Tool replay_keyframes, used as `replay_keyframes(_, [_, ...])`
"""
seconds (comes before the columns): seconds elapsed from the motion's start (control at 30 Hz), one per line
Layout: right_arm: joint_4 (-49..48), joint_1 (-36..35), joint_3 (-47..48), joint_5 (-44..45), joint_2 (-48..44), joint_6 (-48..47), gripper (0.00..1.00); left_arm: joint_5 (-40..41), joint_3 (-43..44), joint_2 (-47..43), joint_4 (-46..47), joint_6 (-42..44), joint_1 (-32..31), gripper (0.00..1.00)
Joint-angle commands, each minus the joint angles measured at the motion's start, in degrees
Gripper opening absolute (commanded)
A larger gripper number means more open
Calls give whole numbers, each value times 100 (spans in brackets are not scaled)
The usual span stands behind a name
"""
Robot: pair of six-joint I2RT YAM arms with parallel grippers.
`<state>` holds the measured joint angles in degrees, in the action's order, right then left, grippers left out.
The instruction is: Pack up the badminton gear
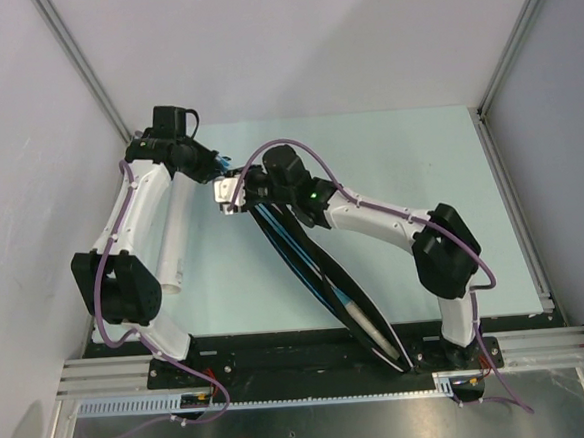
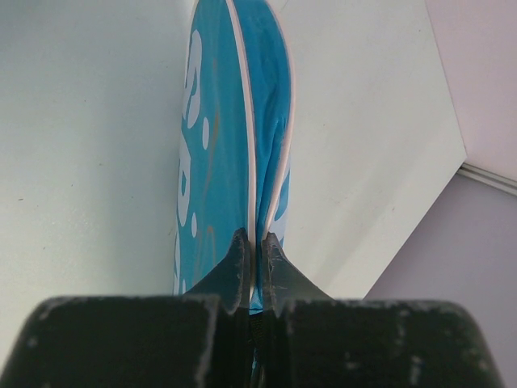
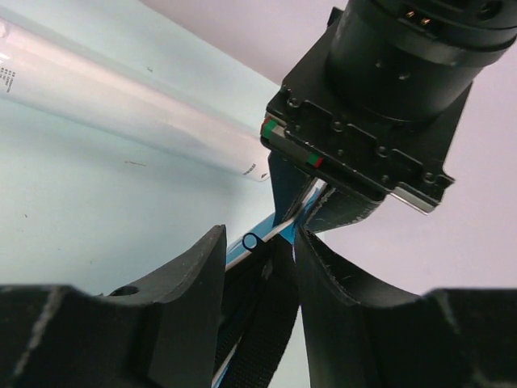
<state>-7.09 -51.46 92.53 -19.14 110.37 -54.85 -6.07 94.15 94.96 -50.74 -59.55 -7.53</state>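
The long blue racket bag [image 1: 321,277] with black edging lies diagonally from the table's middle to the near edge. A white racket handle [image 1: 368,326] shows inside it near the front. My left gripper [image 1: 218,167] is shut on the bag's far tip; in the left wrist view its fingertips [image 2: 257,240] pinch the white-piped edge of the blue bag [image 2: 218,145]. My right gripper [image 1: 234,191] sits right beside it, its jaws closing round the bag's black strap [image 3: 266,307] and zip pull [image 3: 252,241]. The white tube [image 1: 178,237] lies under my left arm. No shuttlecocks show.
The tube [image 3: 121,105] lies to the left of the bag. The left gripper's body [image 3: 380,121] hangs just above my right fingers. Aluminium frame rails run along the table's right edge [image 1: 511,204] and the near edge [image 1: 312,363].
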Motion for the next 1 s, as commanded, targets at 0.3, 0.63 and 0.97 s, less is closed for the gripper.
replay_keyframes(0.3, [-302,-136,195,797,275,-316,40,106,297,-153,-173,-399,-20,0])
replay_keyframes(0.63, [-293,-206,204,1367,380,-526,23,115,288,-153,-190,-391,-29,0])
replay_keyframes(0.97, [-829,-417,37,2397,337,-571,0,430,288,-223,-208,-408,-21,0])
